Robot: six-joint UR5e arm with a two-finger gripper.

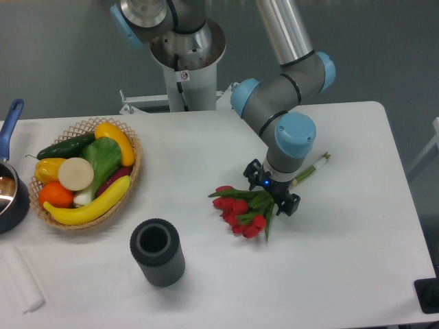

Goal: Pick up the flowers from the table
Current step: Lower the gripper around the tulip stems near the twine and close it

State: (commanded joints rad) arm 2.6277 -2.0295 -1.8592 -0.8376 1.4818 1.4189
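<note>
The flowers, a bunch of red tulips with green leaves, lie flat on the white table right of centre. Their pale stems point up and to the right. My gripper hangs straight down over the leafy part just behind the blooms. It is open, with one black finger on the far side of the bunch and the other finger on the near side. The wrist hides the middle of the stems. Whether the fingers touch the leaves does not show.
A wicker basket of vegetables and fruit sits at the left. A dark ribbed cylinder stands in front of it. A pot with a blue handle is at the left edge. The arm's base rises at the back.
</note>
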